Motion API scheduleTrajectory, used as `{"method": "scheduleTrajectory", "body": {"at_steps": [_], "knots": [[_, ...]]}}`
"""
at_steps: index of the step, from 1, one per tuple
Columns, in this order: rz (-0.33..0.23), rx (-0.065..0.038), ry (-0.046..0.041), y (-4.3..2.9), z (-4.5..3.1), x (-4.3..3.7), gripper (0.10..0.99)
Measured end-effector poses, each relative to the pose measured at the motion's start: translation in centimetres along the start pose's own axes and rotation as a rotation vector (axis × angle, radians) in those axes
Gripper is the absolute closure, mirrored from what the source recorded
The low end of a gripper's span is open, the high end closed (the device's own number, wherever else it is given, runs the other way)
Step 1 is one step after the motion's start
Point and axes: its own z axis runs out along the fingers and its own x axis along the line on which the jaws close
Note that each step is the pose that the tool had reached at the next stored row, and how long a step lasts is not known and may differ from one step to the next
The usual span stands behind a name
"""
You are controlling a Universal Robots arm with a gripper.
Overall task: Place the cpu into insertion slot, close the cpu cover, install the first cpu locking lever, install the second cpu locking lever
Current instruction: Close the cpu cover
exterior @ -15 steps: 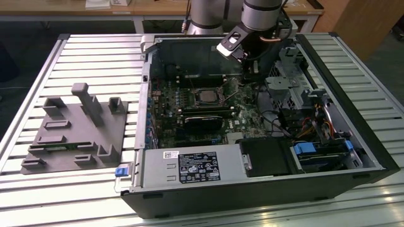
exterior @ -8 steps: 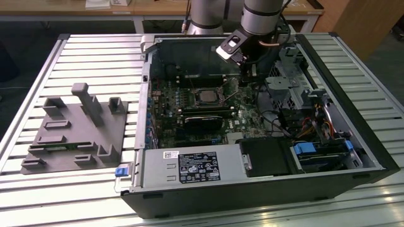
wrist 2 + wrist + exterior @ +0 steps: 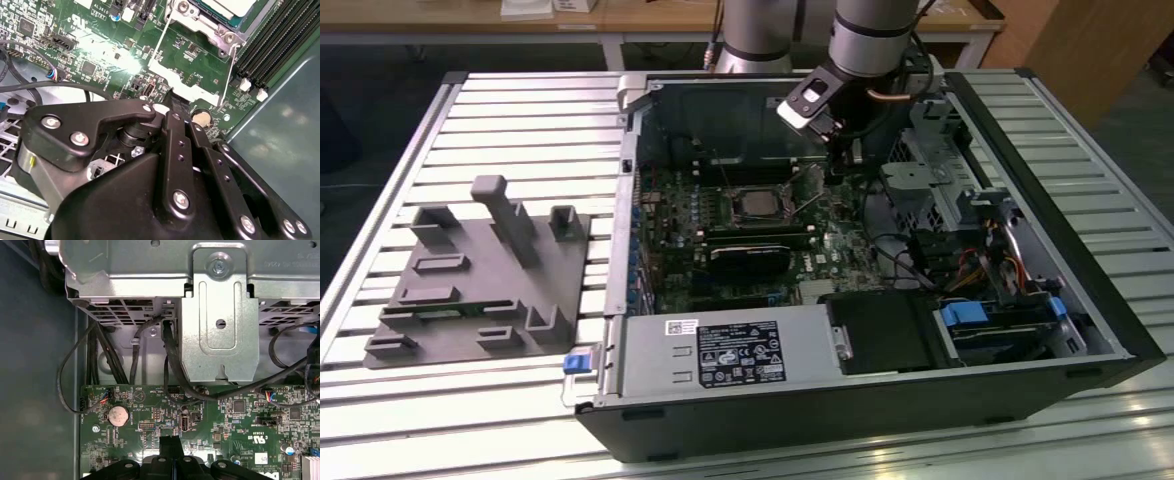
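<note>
gripper (image 3: pixel 850 158): black fingers (image 3: pixel 167 447) together, over the green circuit board (image 3: pixel 235 412)
cpu (image 3: pixel 754 203): flat dull-silver square, lying level
cpu cover (image 3: pixel 215 30): thin silvery metal frame raised open beside it

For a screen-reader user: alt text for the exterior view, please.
A robot arm's gripper hangs inside an open computer case lying on a slatted metal table, near the cpu on the green motherboard. A grey fixture sits at the exterior view's left.
</note>
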Motion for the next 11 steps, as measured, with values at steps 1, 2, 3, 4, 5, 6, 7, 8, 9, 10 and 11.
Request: {"method": "scheduleTrajectory", "body": {"at_steps": [1, 2, 3, 4, 5, 6, 7, 8, 9, 10, 11], "knots": [[-0.002, 0.000, -0.0001, 0.00, 0.00, 0.00, 0.980], [-0.002, 0.000, -0.0001, 0.00, 0.01, 0.00, 0.980], [-0.002, 0.000, -0.0001, 0.00, 0.01, 0.00, 0.980], [-0.002, 0.000, -0.0001, -0.02, 0.01, 0.00, 0.980], [-0.002, 0.000, 0.0001, -0.10, 0.02, 0.00, 0.980], [-0.002, 0.000, 0.0000, -0.20, 0.01, 0.00, 0.980], [-0.002, 0.000, 0.0000, -0.32, 0.01, 0.00, 0.980], [-0.002, 0.000, 0.0000, -0.42, 0.00, -0.01, 0.980], [-0.002, 0.000, -0.0001, -0.54, 0.00, -0.01, 0.980], [-0.002, 0.000, -0.0001, -0.65, 0.00, -0.01, 0.980], [-0.002, 0.000, 0.0000, -0.77, -0.01, -0.01, 0.980]]}}
